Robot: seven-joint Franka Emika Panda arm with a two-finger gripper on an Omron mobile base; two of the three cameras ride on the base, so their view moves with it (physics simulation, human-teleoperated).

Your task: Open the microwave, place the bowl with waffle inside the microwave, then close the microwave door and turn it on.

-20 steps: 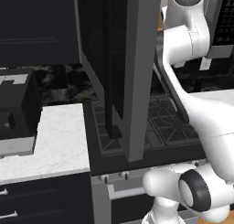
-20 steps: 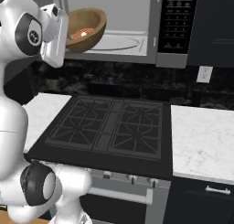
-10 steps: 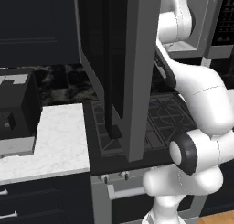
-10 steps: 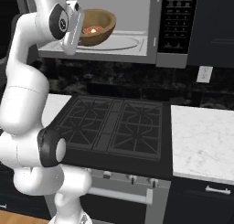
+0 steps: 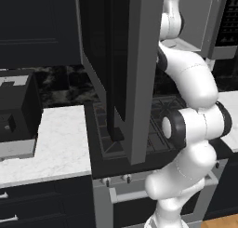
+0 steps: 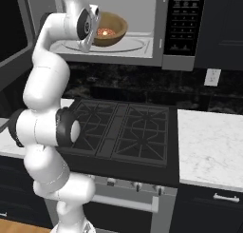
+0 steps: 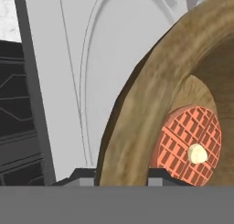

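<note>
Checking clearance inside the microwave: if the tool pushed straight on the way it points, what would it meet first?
Apart from the bowl it grips by the rim, probably the microwave itself, its light grey floor or inner wall; depth is unclear.

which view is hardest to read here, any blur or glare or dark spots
Hand view: the bowl crowds the lens, cropped but sharp, waffle grid crisp. Left base view: the dark microwave door blocks much. Right base view: evenly lit, no glare, bright microwave interior.

arm: raised high, reaching forward | hand (image 7: 122, 173): gripping bowl (image 7: 151, 104) rim
</note>
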